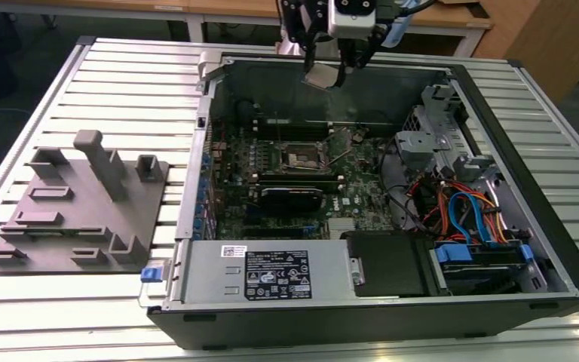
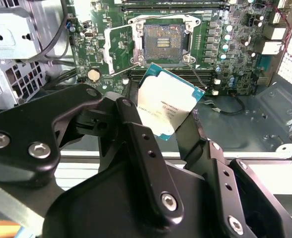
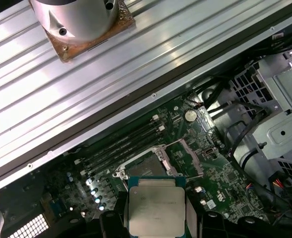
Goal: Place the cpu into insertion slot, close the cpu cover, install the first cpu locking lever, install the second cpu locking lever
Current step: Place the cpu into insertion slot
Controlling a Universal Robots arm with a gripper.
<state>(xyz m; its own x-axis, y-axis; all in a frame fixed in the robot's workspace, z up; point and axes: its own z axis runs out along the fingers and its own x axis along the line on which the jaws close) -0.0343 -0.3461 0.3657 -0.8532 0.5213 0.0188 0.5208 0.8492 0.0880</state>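
Note:
My gripper [image 1: 326, 69] hangs above the far wall of the open computer case [image 1: 531, 128], shut on the cpu [image 1: 324, 77]. Both wrist views show the cpu [image 2: 168, 101] [image 3: 156, 208] as a silver-grey square pinched by its edges between black fingers [image 2: 132, 124]. The insertion slot [image 1: 300, 154] lies below on the green board, its dark pin field [image 2: 166, 42] bare. The cpu cover [image 2: 119, 47] [image 3: 187, 154] stands swung open at one side of the slot [image 3: 142, 168]. The chip is well above the slot and apart from it.
A grey fixture block [image 1: 73, 204] sits on the slatted table at the exterior view's left. Inside the case are the power supply [image 1: 259, 275], a drive cage with coloured cables [image 1: 470, 219] and long memory slots [image 2: 176, 74]. The arm's base [image 3: 79, 20] stands beyond the case.

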